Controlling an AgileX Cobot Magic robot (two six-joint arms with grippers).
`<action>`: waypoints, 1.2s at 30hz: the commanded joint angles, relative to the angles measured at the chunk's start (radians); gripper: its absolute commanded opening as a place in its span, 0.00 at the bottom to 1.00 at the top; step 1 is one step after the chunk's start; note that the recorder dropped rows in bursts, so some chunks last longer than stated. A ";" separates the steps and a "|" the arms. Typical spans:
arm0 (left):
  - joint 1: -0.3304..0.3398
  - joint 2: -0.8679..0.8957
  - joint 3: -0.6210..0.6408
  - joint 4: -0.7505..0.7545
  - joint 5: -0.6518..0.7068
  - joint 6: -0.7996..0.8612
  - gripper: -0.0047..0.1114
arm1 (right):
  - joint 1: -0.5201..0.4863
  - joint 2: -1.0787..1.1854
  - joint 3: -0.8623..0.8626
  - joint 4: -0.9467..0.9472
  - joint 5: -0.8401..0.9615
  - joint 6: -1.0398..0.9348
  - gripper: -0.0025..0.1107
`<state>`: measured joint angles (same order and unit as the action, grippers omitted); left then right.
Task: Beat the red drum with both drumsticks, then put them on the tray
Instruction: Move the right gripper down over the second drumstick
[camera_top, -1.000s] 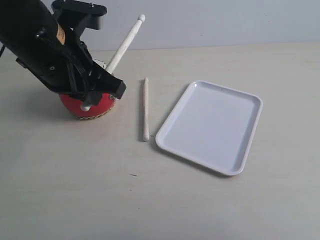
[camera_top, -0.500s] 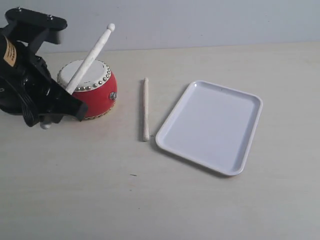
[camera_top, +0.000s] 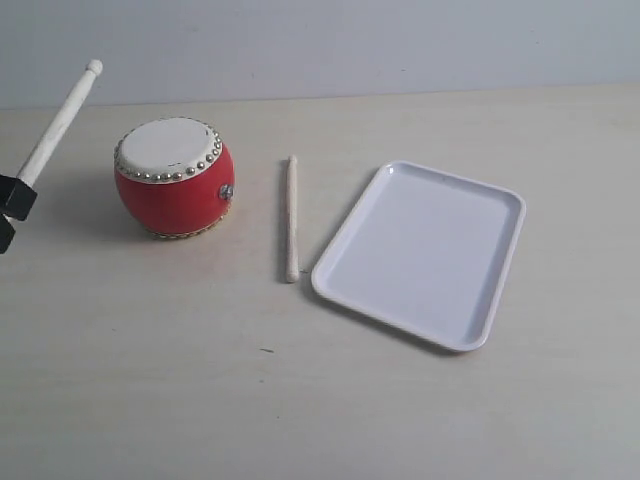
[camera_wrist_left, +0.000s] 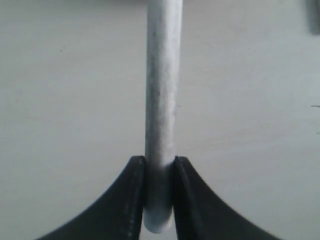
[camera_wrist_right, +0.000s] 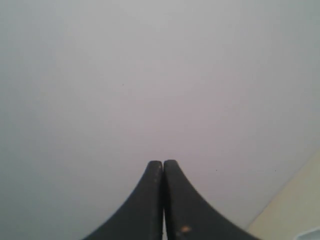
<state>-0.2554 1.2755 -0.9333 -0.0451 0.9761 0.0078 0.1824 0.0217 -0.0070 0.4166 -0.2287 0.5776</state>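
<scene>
Pale bare wood shows at the far left. One drumstick (camera_top: 58, 125) slants upward out of the left gripper (camera_wrist_left: 159, 165), whose jaws are pinched narrow on it close to the butt end. Its rounded tip is high, off to the left of the red drum (camera_top: 175, 190) and not touching it. The drum sits upright on the table (camera_top: 300, 380) with its cream skin facing up.

To its right, apart from both the drum and the tray, the second drumstick (camera_top: 291, 215) lies flat, its near end just beside a corner of the white tray (camera_top: 420, 250). The right gripper (camera_wrist_right: 163, 167) is outside the exterior view. Its own camera shows its jaws pressed together with nothing between them.

Both sticks look light, stiff and smooth, so the round shaft may roll or twist if held loosely. The lying one sits low on the table, so the jaws would probably need to straddle it across its width, towards one end, which leaves length to swing. The tray looks glossy, so a stick laid on it may roll to the rim.
</scene>
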 joint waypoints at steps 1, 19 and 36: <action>0.026 -0.005 0.020 -0.052 0.004 0.052 0.04 | 0.003 0.133 -0.116 -0.029 -0.006 0.053 0.02; 0.026 -0.005 0.040 -0.076 -0.018 0.066 0.04 | 0.003 1.333 -1.013 -0.101 1.025 -0.444 0.02; 0.026 -0.005 0.040 -0.101 -0.033 0.066 0.04 | 0.453 1.781 -1.456 -0.236 1.178 -0.249 0.02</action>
<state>-0.2326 1.2755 -0.8931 -0.1318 0.9513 0.0712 0.5953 1.7323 -1.3934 0.3042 0.9540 0.1893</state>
